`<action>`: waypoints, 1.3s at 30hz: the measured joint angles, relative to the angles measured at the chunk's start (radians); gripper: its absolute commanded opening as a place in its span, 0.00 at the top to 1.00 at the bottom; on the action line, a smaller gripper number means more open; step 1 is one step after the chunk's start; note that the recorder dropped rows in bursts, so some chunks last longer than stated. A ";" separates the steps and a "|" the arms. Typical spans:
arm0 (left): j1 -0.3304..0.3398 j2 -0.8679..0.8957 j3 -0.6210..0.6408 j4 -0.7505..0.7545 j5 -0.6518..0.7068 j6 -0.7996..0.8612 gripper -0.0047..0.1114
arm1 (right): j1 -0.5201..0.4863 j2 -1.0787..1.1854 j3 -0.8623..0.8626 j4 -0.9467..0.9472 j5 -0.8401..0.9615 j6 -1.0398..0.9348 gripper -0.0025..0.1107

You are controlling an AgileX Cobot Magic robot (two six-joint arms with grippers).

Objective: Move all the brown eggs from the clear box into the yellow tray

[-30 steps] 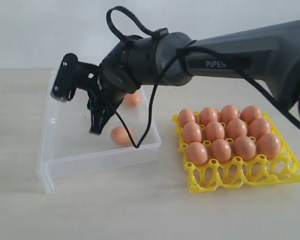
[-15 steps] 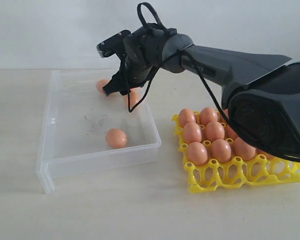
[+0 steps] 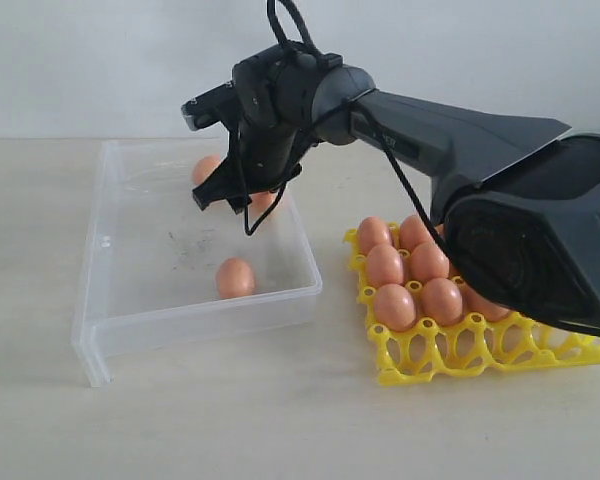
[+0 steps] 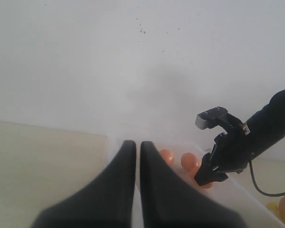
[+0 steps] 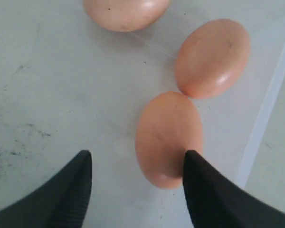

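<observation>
Nearest, on the right side of the pale, matte counter (image 3: 280, 430), lies the yellow tray (image 3: 450, 357), a glossy plastic lattice of round cups and stubby posts. Smooth, oval brown eggs (image 3: 394, 306) stand in the cups behind its front row, the farther ones hidden by the dark, matte casing of the right arm (image 3: 500, 140). On the counter's left side stands the clear box (image 3: 200, 320), thin transparent plastic with low walls and a floor scuffed with dark marks. A lone egg (image 3: 235, 277) lies on that floor close to the near wall. Farther in, the right gripper (image 3: 222, 198) hangs over the box's far right corner, a black cable (image 3: 280, 25) looping above its wrist. Its fingers (image 5: 69, 194), black and finely ribbed, are spread apart and grasp nothing. A second egg (image 5: 168, 137) lies on the floor between them, close against one finger; whether they touch I cannot tell. Its tip meets a third egg (image 5: 213, 57), and a fourth egg (image 5: 123, 9) lies a little beyond. The left gripper (image 4: 134, 145), seen only by its own camera, points toward the box with its smooth, tapered fingers clenched together on nothing. Behind everything rises a plain white wall (image 3: 80, 60).
</observation>
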 measured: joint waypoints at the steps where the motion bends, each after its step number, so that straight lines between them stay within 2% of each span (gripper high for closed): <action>1: 0.000 0.000 0.000 0.000 0.000 0.000 0.93 | 0.000 0.008 0.000 -0.002 -0.006 0.000 0.52; 8: 0.000 0.000 0.000 0.000 0.000 0.000 0.93 | 0.000 0.051 0.000 -0.021 -0.160 0.024 0.52; 11: 0.000 0.000 0.000 0.000 0.000 0.000 0.93 | -0.011 0.051 0.000 -0.052 -0.214 0.206 0.52; 14: 0.000 0.000 0.000 0.000 0.000 0.000 0.93 | -0.044 0.051 -0.002 0.013 -0.251 0.311 0.52; 18: 0.000 0.000 0.000 0.000 0.000 0.000 0.93 | -0.061 0.070 -0.009 0.097 -0.261 0.250 0.52; 24: 0.000 0.000 0.000 0.000 0.000 0.000 0.93 | -0.061 0.089 -0.011 0.199 -0.213 0.068 0.52; 33: 0.000 0.000 0.000 0.000 0.000 0.000 0.93 | -0.063 0.079 -0.011 0.244 -0.112 0.082 0.52; 39: 0.000 0.000 0.000 0.000 0.000 0.000 0.93 | -0.063 0.052 -0.011 0.241 0.037 0.068 0.52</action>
